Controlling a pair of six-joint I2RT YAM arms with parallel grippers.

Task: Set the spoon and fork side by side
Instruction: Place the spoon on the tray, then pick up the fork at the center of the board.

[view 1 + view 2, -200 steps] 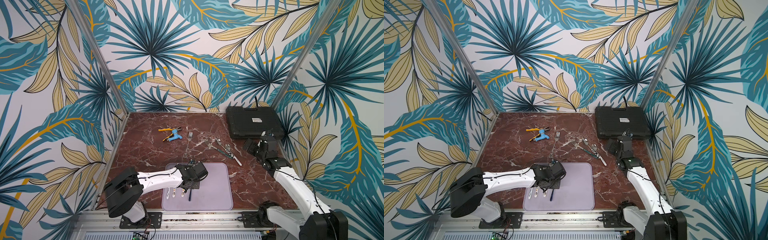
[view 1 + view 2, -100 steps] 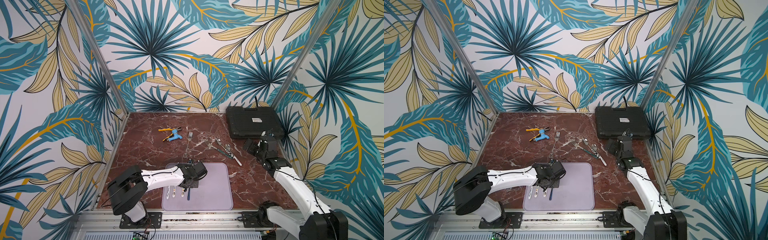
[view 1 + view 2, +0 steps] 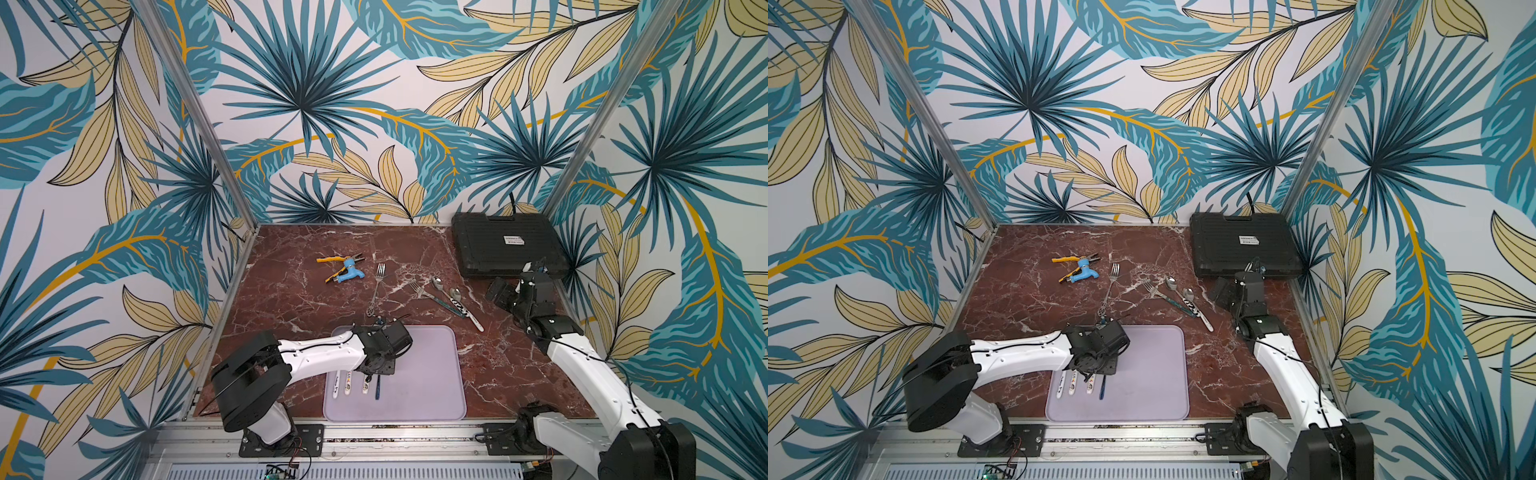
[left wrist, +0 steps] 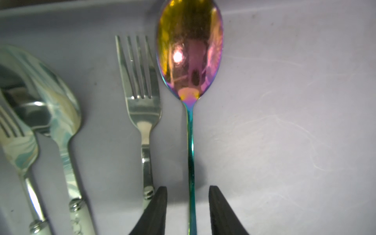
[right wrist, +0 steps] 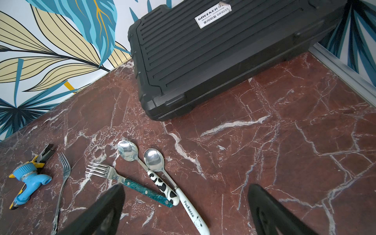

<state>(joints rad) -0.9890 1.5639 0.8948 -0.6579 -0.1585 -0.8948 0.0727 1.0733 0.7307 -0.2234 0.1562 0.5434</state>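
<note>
Four pieces of cutlery are lying in a row on the left half of the lavender mat, which is sitting at the bench's front edge. The spoon is lying last in that row, nearest the mat's middle. We are seeing a glossy oval bowl shimmering gold, pink and violet, on a thin teal handle. Just beside it and parallel, a steel four-tined fork with a white handle is lying.

The left gripper is hovering over the spoon's handle. Its black jaws are standing narrowly apart, with a gap on each side, gripping nothing. The right gripper is hanging wide and empty near the bench's right edge.

On the red marble we are counting:
- two forks: an all-metal fork and a teal-handled fork;
- two spoons: a cow-patterned spoon and a white-handled spoon;
- one pair of pliers;
- one blue nozzle;
- one ribbed black case in the far right corner.
</note>
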